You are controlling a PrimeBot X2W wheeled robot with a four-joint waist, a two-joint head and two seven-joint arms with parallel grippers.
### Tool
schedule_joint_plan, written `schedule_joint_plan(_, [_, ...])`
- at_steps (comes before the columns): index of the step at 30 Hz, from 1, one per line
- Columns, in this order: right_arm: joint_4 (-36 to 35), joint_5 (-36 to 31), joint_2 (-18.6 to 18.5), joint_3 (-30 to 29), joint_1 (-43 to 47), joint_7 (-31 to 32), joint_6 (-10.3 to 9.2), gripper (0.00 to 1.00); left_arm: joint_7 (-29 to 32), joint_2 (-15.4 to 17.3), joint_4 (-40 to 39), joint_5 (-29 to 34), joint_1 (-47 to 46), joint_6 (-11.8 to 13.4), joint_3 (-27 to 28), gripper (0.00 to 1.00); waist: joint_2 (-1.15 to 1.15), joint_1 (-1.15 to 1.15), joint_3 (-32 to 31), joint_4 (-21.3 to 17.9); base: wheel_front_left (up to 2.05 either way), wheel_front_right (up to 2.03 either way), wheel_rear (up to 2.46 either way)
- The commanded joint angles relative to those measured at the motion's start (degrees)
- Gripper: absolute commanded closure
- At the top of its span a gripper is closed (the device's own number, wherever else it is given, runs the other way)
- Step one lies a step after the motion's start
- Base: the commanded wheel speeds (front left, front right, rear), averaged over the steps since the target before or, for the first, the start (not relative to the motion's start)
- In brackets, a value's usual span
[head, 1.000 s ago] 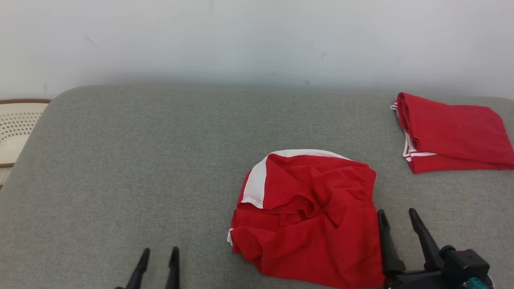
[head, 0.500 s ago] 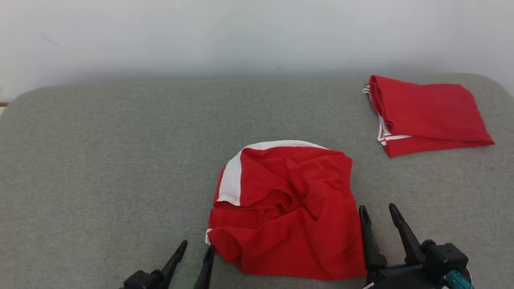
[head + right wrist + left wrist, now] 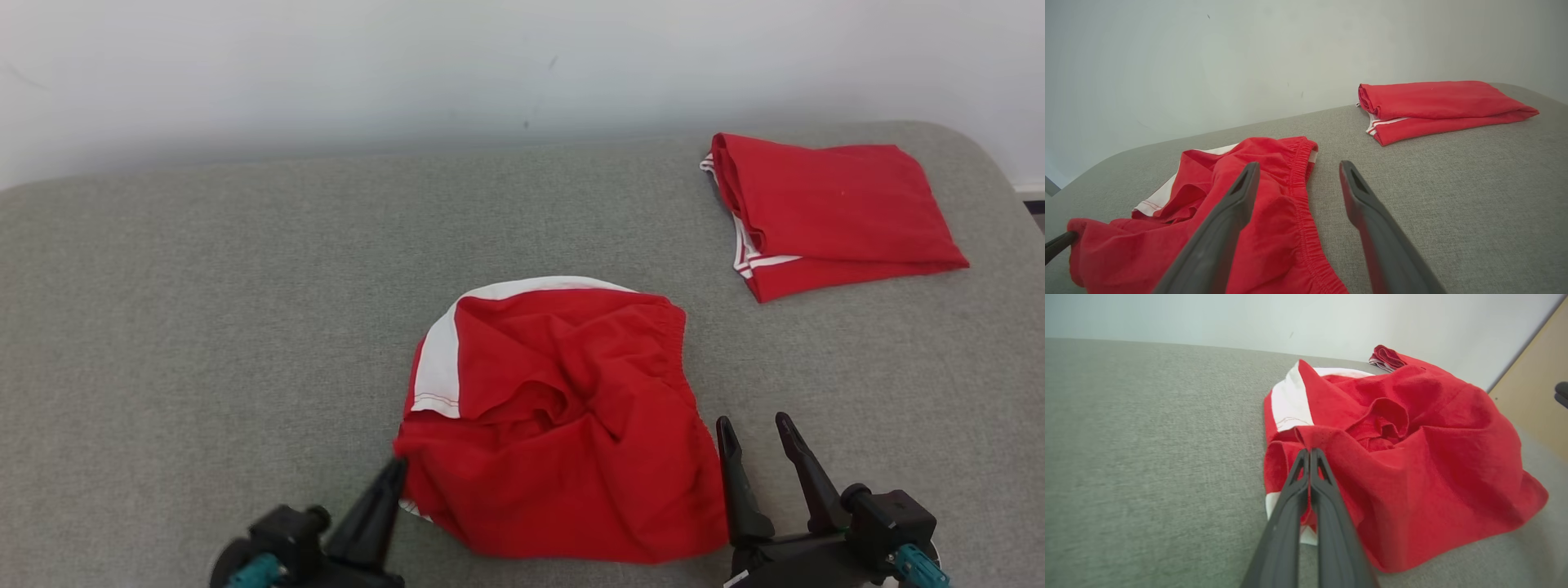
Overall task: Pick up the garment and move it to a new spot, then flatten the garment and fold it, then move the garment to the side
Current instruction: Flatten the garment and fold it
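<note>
- Against a second ago, you are looking at a head view that has swung, so the whole scene is sitting further left in it; the real change is the left gripper (image 3: 395, 468), which was spread and short of the cloth then, and is now pressing its fingers together at the near-left corner of the garment (image 3: 563, 425)
- That corner is bunching up at the fingertips now; the rest of the crumpled red garment is lying as it was, in the near middle of the grey cushion (image 3: 204, 286), white band showing at its far-left edge
- Around it, you are seeing a folded red garment (image 3: 824, 212) lying well apart at the far right, near the pale wall (image 3: 408, 65); nothing is standing between the grippers and the crumpled cloth
- In the left wrist view, the left gripper (image 3: 1309, 451) is pinching a fold of the garment (image 3: 1412, 457) between its closed tips
- The right gripper (image 3: 753, 420) is holding its fingers spread and carrying nothing, just beside the garment's near-right edge; in the right wrist view one of its fingers is lying over the cloth left of the elastic hem, and you cannot tell whether it is touching
</note>
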Motion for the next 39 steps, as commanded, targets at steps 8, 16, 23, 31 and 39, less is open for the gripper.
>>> schedule_joint_plan(8, [1.6,1.2,0.1,-0.4,0.2,-1.2,0.03,0.00,-0.2,4.7,-8.2,3.3,-2.1,1.5,3.6,1.00,0.00,0.00,-0.9,2.4,0.00,0.00,0.00])
schedule_joint_plan(16, [2.8,1.8,0.1,-1.5,-0.4,-1.9,0.03,0.00,5.0,7.5,-17.7,4.2,1.1,2.4,3.2,1.00,0.00,0.00,-0.7,3.6,0.00,0.00,0.00])
schedule_joint_plan(23, [3.7,0.8,0.1,-1.7,-2.2,-2.1,0.03,0.00,6.5,9.2,-16.8,2.6,-0.4,1.4,2.5,1.00,0.00,0.00,0.7,2.2,0.00,0.00,0.00])
schedule_joint_plan(31, [4.7,0.3,0.1,-1.6,-4.5,-2.2,0.03,0.00,3.8,11.5,-4.0,0.9,-9.1,0.3,0.9,1.00,0.00,0.00,3.4,-1.2,0.00,0.00,0.00])
schedule_joint_plan(39, [5.7,0.2,0.1,-1.6,-5.3,-2.3,0.03,0.00,0.5,11.8,8.5,-0.8,-16.4,0.1,-0.8,0.79,0.00,0.00,4.4,-3.2,0.00,0.00,0.00])
